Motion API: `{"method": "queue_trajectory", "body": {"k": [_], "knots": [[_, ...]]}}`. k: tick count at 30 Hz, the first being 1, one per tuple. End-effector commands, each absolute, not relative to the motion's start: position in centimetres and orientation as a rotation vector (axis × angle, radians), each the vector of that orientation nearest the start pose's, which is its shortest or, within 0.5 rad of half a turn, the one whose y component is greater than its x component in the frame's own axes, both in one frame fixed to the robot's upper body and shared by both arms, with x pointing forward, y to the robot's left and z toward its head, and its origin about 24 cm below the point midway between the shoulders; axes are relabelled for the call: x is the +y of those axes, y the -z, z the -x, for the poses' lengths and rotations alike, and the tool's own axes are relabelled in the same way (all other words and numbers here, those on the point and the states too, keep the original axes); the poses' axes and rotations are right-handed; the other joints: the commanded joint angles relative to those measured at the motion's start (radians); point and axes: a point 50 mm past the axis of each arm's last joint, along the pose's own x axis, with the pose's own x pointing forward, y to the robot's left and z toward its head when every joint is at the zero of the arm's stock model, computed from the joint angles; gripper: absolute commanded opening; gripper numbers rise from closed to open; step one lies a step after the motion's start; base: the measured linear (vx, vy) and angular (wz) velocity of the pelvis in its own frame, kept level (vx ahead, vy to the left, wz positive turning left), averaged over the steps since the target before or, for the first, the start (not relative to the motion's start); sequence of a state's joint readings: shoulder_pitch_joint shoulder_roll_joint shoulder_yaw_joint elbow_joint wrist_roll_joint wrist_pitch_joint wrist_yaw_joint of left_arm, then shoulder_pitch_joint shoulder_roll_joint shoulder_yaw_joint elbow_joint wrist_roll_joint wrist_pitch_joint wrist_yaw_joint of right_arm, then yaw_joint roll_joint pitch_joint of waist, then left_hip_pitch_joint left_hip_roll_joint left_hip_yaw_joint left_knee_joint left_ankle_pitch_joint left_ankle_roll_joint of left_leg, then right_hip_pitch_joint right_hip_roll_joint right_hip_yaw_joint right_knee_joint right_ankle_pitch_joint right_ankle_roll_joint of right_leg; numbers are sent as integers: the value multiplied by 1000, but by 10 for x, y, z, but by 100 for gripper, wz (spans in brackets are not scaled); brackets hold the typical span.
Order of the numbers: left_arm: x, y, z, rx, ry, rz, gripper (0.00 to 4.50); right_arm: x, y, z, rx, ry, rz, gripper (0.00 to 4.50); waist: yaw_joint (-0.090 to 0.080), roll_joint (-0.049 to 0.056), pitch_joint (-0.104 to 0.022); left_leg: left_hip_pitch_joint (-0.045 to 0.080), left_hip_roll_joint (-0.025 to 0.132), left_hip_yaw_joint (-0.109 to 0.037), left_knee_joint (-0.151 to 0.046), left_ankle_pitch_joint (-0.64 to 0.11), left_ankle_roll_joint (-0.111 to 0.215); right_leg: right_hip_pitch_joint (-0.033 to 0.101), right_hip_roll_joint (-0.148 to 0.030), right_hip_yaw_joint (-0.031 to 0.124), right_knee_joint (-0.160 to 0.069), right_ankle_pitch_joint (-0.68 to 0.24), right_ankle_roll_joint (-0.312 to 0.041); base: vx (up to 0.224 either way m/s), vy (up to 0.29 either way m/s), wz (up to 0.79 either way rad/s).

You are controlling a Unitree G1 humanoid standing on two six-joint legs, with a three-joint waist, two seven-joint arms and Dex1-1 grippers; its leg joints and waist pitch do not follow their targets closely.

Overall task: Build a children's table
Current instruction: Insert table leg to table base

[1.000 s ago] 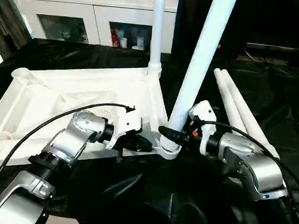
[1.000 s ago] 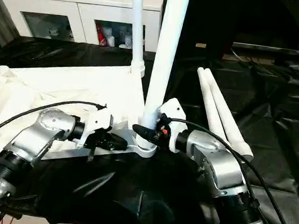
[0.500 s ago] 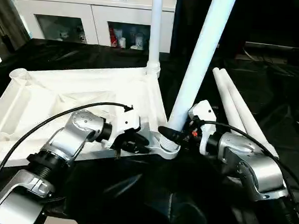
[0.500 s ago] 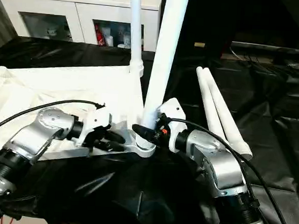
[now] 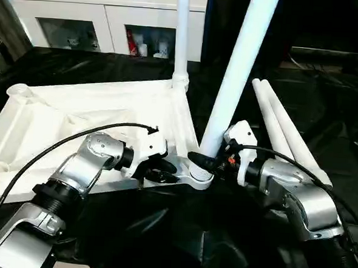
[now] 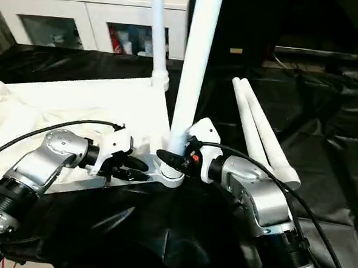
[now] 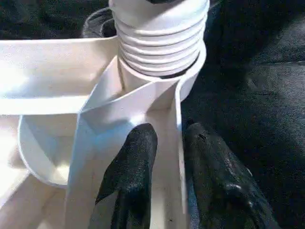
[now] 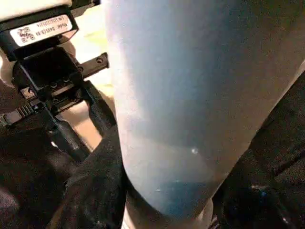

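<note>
The white table top lies upside down on black cloth, ribbed underside up. One white leg stands upright in its far right corner socket. A second leg leans in the near right corner socket, its ribbed end seated there. My right gripper is shut on this leg just above the socket. My left gripper is shut on the table top's rim beside that socket, with one finger inside the thin wall and the other outside. Two loose legs lie to the right.
A white cabinet with glass doors stands behind the work area. Black cloth covers the surface in front of and around the table top. A black cable loops over my left forearm.
My left gripper's fingers, first seen together, now sit slightly parted astride the rim. The camera has drifted a little. The right gripper and the leaning leg hold their place.
</note>
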State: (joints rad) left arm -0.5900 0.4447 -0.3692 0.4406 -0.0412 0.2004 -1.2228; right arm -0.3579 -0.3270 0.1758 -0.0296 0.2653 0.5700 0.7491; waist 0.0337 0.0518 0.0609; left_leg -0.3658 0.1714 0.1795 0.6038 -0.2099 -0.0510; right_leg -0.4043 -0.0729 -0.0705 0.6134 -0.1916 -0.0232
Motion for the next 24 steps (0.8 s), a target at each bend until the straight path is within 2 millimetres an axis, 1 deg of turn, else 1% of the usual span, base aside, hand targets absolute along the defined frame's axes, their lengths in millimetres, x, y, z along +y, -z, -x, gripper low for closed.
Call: {"method": "queue_trajectory", "body": {"k": [1,3,4,5,7,9,10,12,14,15,16,17,19,20,21,22,24], "knots": [[134,-69,-312,482,1383,-466,97,-114,-92,-288,281,-966,77,189,2,4,-54,5,55,-25,-76,-137,39,60,-76,57,-72,-123,-242,0,0,0],[135,-69,-312,482,1383,-466,91,-114,-92,-288,281,-966,77,189,1,3,-53,6,56,-24,-76,-141,38,59,-76,57,-73,-123,-243,0,0,0],[135,-69,-312,486,1383,-464,77,-114,-92,-289,281,-965,78,189,1,4,-53,6,56,-24,-77,-143,38,59,-76,57,-73,-125,-244,0,0,0],[136,-68,-312,494,1387,-465,53,-114,-92,-289,282,-964,78,189,1,4,-52,6,56,-24,-77,-148,36,59,-76,57,-74,-130,-244,0,0,0],[138,-68,-311,499,1388,-466,54,-115,-91,-289,283,-963,80,189,1,4,-52,7,56,-24,-78,-153,34,58,-76,57,-74,-136,-242,0,0,0],[138,-68,-311,500,1386,-465,45,-115,-91,-289,283,-963,79,189,1,2,-52,7,56,-24,-78,-156,32,59,-77,58,-75,-144,-241,0,0,0],[140,-67,-310,503,1387,-466,17,-115,-91,-289,283,-963,80,189,1,2,-51,6,56,-24,-78,-156,32,58,-77,58,-75,-148,-240,0,0,0],[141,-67,-309,511,1392,-470,11,-115,-92,-289,283,-964,81,189,1,4,-51,7,57,-24,-79,-156,32,58,-77,58,-76,-154,-237,0,0,0],[145,-64,-305,534,1418,-495,8,-115,-92,-290,283,-964,82,189,1,4,-51,7,56,-24,-80,-160,31,57,-77,58,-76,-156,-236,0,0,0],[146,-63,-304,540,1422,-505,8,-115,-92,-290,283,-964,82,189,0,1,-51,6,57,-24,-81,-162,30,57,-76,58,-77,-161,-234,0,0,0],[147,-63,-305,534,1407,-502,8,-115,-92,-290,283,-964,82,189,0,3,-50,6,57,-24,-80,-164,29,57,-77,59,-77,-166,-232,0,0,0],[146,-63,-305,530,1402,-497,8,-116,-92,-290,284,-963,83,189,-1,1,-50,6,57,-24,-81,-164,29,57,-77,59,-77,-167,-232,0,0,0],[147,-62,-305,549,1392,-444,8,-116,-92,-290,284,-964,84,189,0,3,-50,7,57,-23,-81,-161,26,56,-77,59,-76,-170,-232,0,0,0],[147,-63,-306,543,1388,-442,33,-116,-92,-290,284,-963,84,189,0,2,-50,7,57,-24,-81,-159,27,56,-77,59,-76,-169,-232,0,0,0],[147,-63,-306,542,1379,-445,48,-116,-92,-291,284,-963,84,189,-1,2,-51,7,57,-24,-81,-157,28,56,-77,59,-77,-166,-232,0,0,0],[148,-62,-307,543,1372,-463,58,-116,-92,-291,284,-963,83,189,0,2,-51,7,57,-23,-80,-156,29,56,-77,59,-77,-163,-232,0,0,0],[149,-61,-307,536,1366,-468,58,-116,-92,-291,284,-962,83,189,-1,2,-51,6,56,-23,-80,-156,30,56,-76,59,-78,-167,-230,0,0,0]]}}
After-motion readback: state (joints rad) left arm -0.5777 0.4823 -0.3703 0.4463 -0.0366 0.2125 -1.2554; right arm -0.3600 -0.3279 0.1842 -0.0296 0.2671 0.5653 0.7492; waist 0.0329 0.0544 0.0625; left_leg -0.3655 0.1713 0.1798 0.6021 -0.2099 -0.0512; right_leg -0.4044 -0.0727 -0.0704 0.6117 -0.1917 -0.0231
